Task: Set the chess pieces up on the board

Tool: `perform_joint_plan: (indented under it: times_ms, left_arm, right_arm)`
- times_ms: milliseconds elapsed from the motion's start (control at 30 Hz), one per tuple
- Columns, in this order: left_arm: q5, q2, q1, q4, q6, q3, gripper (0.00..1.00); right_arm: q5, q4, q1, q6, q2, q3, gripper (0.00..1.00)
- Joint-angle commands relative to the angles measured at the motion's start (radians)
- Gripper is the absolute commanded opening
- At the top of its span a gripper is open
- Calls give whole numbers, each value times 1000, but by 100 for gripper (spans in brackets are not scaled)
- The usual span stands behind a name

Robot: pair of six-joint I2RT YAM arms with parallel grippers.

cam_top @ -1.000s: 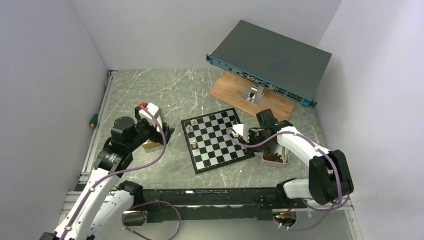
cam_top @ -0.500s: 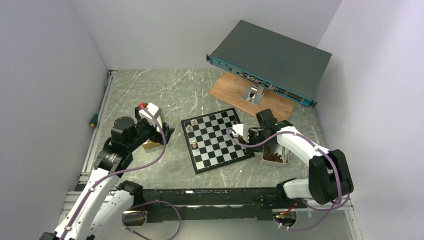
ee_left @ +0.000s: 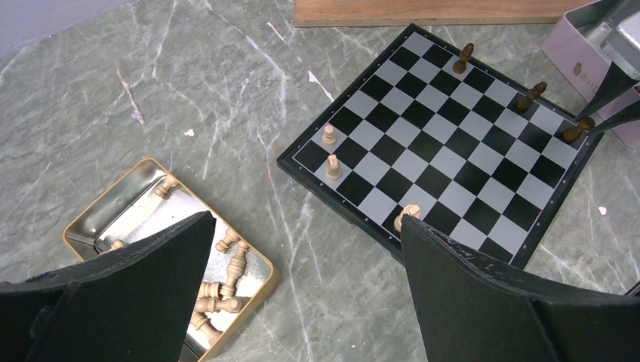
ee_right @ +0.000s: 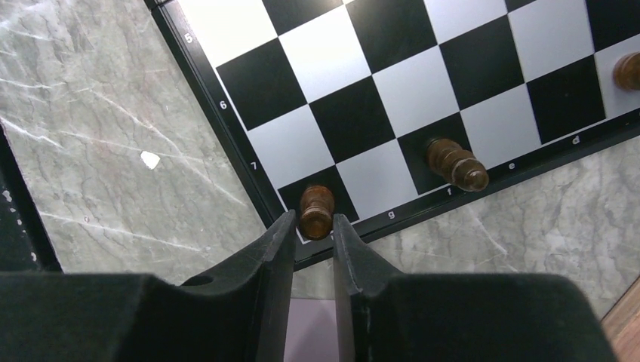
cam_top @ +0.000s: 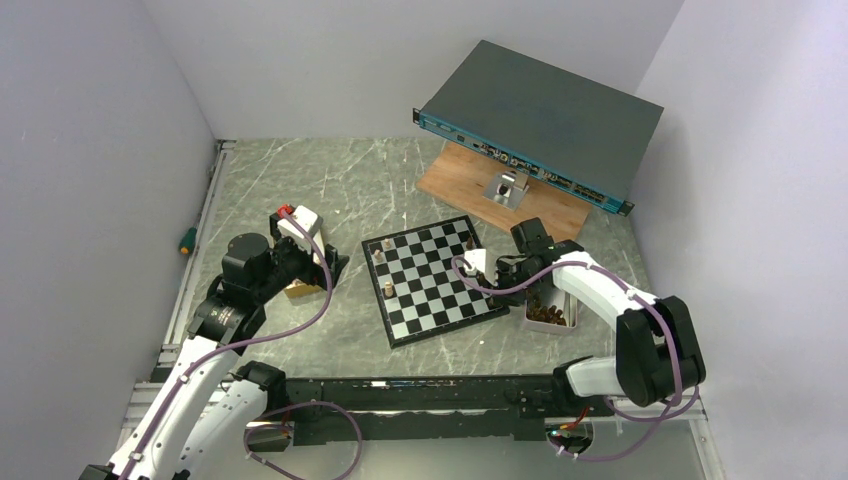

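The board point(cam_top: 432, 292) lies at mid-table. In the left wrist view, three light chess pieces point(ee_left: 333, 167) stand along its near-left edge and three dark ones point(ee_left: 530, 96) along the far-right edge. My right gripper point(ee_right: 314, 217) straddles the dark piece point(ee_right: 317, 210) that stands upright on the corner square. Its jaws are barely parted, with a sliver of gap on the left side. Another dark piece point(ee_right: 456, 164) stands two squares over. My left gripper point(ee_left: 306, 219) hangs wide open and empty between the board point(ee_left: 453, 136) and a gold tin point(ee_left: 90, 226) of light pieces point(ee_left: 219, 279).
A pale tin point(cam_top: 550, 312) of dark pieces sits right of the board, under my right arm. A wooden plank point(cam_top: 470, 190) and a grey rack unit point(cam_top: 540, 120) lie beyond the board. A screwdriver point(cam_top: 186, 240) rests at the table's left edge.
My right gripper's jaws have loosened slightly around the dark corner piece, and the arm has hardly moved. The left arm has not moved.
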Motion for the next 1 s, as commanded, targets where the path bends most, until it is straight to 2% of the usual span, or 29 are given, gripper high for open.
perform_joint_plan:
  times_ms: [0,400,967]
  left_arm:
    - [7,-4,5,25,9,10,99]
    - [7,-2,5,24,9,11,99]
    - [7,0,10,24,9,11,99]
  right_arm:
    - [25,-29,4,-12,14,9,29]
    - [6,-16,3,14,-6,12,44]
    - [-59,17,5,101,0,48,50]
